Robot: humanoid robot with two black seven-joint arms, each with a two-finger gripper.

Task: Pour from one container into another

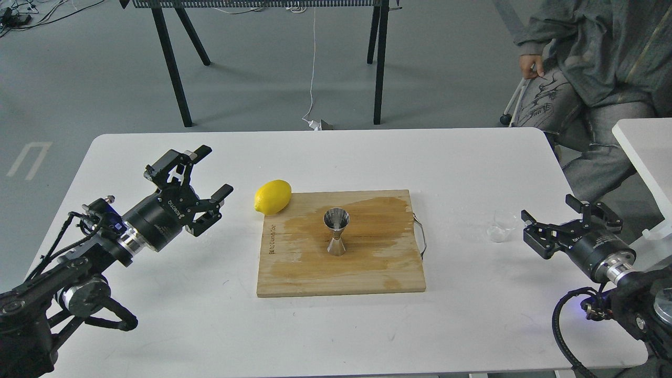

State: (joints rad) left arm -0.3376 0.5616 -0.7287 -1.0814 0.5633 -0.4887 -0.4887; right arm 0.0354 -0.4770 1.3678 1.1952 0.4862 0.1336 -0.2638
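The small clear glass cup (501,226) stands upright on the white table, right of the cutting board. My right gripper (547,209) is open just to the right of the cup, apart from it, with nothing between its fingers. The steel hourglass jigger (336,231) stands upright in the middle of the wooden board (341,275), whose surface shows a wet stain. My left gripper (216,169) hangs open and empty over the table's left side, left of the lemon.
A yellow lemon (273,197) lies at the board's far left corner. A seated person (583,63) is beyond the table's far right corner. A second white table's edge (643,152) is at the right, near my right arm.
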